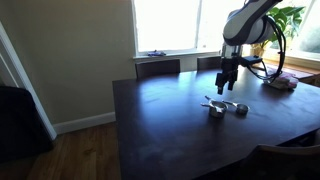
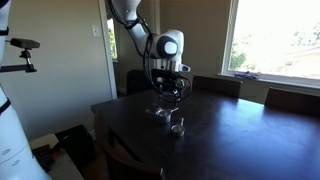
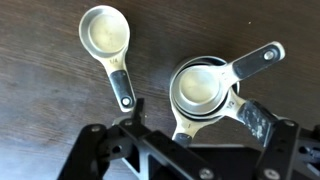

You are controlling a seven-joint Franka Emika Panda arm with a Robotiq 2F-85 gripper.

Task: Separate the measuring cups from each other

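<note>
One measuring cup (image 3: 105, 32) lies alone on the dark worktop (image 3: 40, 90), its handle pointing toward the end effector (image 3: 195, 118). Just beside it and apart from it, the other measuring cups (image 3: 200, 88) sit nested, handles fanned out. The end effector hangs over that stack, jaws spread wide and holding nothing.

No lettering, number or brand is showing legibly in any view; the dark handle grips (image 3: 124, 92) of the small shiny silver metal measuring cups (image 3: 200, 88) are appearing too blurred to read.
</note>
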